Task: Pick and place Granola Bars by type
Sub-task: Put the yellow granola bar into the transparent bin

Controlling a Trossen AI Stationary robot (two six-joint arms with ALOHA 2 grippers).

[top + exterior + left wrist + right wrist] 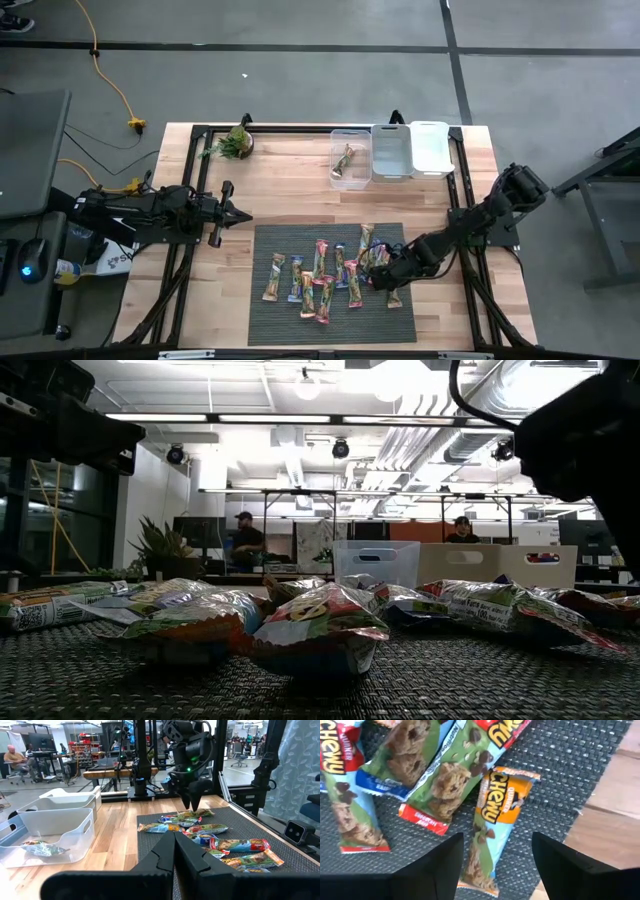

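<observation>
The sorting has barely begun, judging by how things lie. Of the three bins at the far edge of the bench (300, 180), the clear bin (351, 158) holds a single wrapped bar (344, 163), while the middle bin (392, 152) and the white bin (431, 147) beside it look bare from above. Nearly all the Granola Bars (325, 275) lie on the dark woven mat (270, 325), which sits on the near side of the bench from the bins — a loose cluster with red-ended, blue-ended and orange-ended wrappers mixed together, not grouped by type. The right tool (383, 278) is down over the mat's right-hand part, its two fingers spread wide and straddling an orange-ended bar (490, 820) that lies at the edge of the cluster, close to the mat's border; nothing is held between the fingers yet. I judge this to be the moment of lining up on that bar for a pick, so about a dozen bars remain to be carried across to the bins. The left tool (238, 214) waits off the mat's left far corner, above bare wood, closed and holding nothing. A small potted plant (236, 143) stands left of the clear bin — it has no part in the sorting.
</observation>
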